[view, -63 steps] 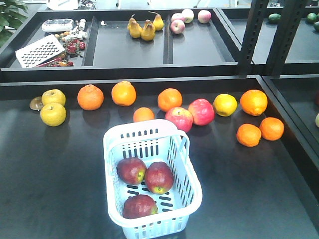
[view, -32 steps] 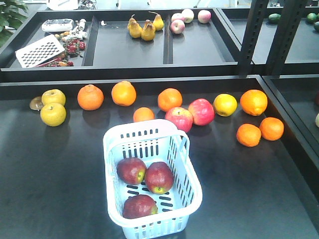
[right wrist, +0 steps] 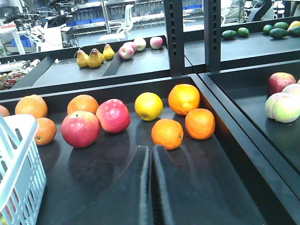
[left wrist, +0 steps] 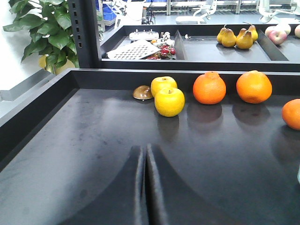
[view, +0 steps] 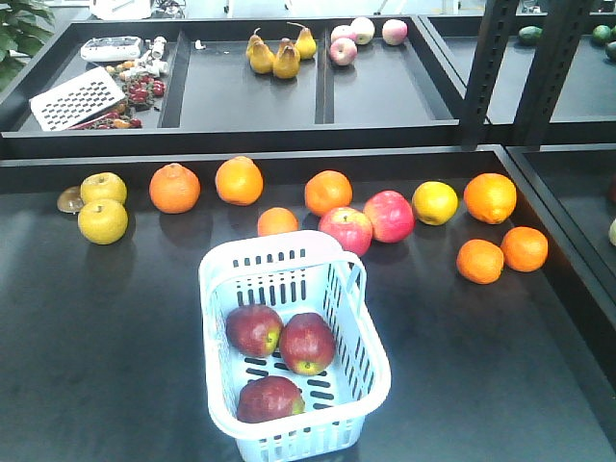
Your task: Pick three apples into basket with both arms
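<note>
All three dark red apples (view: 279,361) lie inside the pale blue slotted plastic basket (view: 366,385) on the black desk (view: 115,327). The left gripper (left wrist: 145,183) and right gripper (right wrist: 151,183) both hang above bare desk, fingers pressed together, holding nothing.

A pale blue-white plastic basket (view: 294,346) with slotted sides sits upright on the dark table, just left of the closed right gripper (right wrist: 150,187) and off to the right of the closed left gripper (left wrist: 145,187). Three dark red apples (view: 254,329) (view: 307,343) (view: 270,399) with yellow-green patches lie clustered on its floor.
</note>
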